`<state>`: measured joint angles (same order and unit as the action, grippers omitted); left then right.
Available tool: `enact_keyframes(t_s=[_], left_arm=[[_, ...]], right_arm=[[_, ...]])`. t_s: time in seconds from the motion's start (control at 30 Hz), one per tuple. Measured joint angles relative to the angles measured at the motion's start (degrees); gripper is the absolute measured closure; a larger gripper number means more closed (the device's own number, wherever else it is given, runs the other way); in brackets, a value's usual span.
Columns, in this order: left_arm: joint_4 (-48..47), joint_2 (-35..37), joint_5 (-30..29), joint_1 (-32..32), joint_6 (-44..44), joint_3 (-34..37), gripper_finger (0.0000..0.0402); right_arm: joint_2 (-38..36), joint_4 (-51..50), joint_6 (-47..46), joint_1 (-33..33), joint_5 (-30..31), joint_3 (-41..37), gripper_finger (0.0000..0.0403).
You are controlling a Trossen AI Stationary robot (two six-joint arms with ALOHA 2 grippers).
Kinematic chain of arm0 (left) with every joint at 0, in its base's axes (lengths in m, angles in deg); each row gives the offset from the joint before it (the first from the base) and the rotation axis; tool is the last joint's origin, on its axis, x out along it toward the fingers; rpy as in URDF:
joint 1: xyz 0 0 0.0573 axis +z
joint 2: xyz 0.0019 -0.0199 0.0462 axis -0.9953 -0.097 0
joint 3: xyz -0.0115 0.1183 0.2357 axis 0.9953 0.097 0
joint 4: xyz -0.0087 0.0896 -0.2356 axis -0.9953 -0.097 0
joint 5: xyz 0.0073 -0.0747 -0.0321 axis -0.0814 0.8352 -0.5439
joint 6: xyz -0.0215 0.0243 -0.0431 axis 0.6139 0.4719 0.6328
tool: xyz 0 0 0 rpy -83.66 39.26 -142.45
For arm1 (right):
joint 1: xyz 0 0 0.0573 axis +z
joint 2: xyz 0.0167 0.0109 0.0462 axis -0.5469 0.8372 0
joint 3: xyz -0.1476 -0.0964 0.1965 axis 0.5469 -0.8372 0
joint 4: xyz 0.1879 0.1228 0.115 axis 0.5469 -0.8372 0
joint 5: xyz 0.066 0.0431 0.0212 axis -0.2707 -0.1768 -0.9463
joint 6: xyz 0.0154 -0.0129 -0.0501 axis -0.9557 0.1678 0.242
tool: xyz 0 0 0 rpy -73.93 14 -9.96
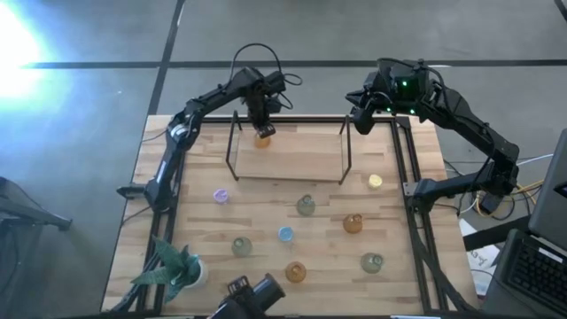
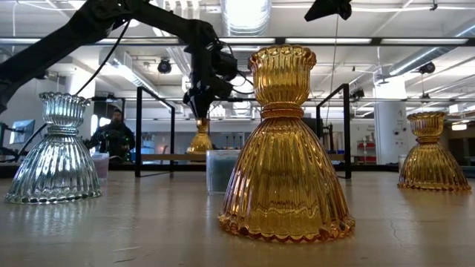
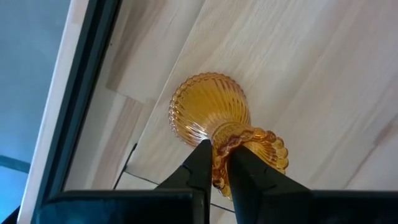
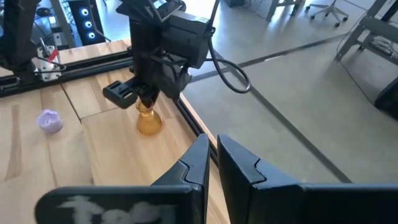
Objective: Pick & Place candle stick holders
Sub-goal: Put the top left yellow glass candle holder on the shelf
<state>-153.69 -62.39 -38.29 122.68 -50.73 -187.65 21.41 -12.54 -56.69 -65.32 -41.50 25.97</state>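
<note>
Amber holder's (image 3: 214, 121) neck sits pinched between left fingers (image 3: 198, 163).

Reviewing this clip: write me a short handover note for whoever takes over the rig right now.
Left gripper: shut on the neck of an amber candle stick holder, which stands on the raised wooden shelf at the table's far side, near its left end.
Right gripper: shut, empty, hovering off the shelf's right end.
Done: only that amber holder is on the shelf; it is not yet released.
Left: five holders on the table in front of the shelf: three grey-green, two amber. The potted plant is at the near left corner.
</note>
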Motion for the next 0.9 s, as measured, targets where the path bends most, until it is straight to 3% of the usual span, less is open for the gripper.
enact_keyframes(t_s=[0.33,0.7,0.9], left_arm=[[0.5,1.5,2.2,2.6,-1.6,1.8,0.0367],[6.3,8.8,3.9,3.5,-4.2,16.9,0.0367],[13.9,11.9,3.5,4.1,-4.0,19.7,0.0367]], right_arm=[[-0.1,0.0,0.0,0.0,-0.1,0.0,0.0376],[-0.1,0.1,0.5,0.0,-0.1,0.0,0.0376],[-0.1,0.7,0.6,0.0,-0.1,0.0,0.0376]])
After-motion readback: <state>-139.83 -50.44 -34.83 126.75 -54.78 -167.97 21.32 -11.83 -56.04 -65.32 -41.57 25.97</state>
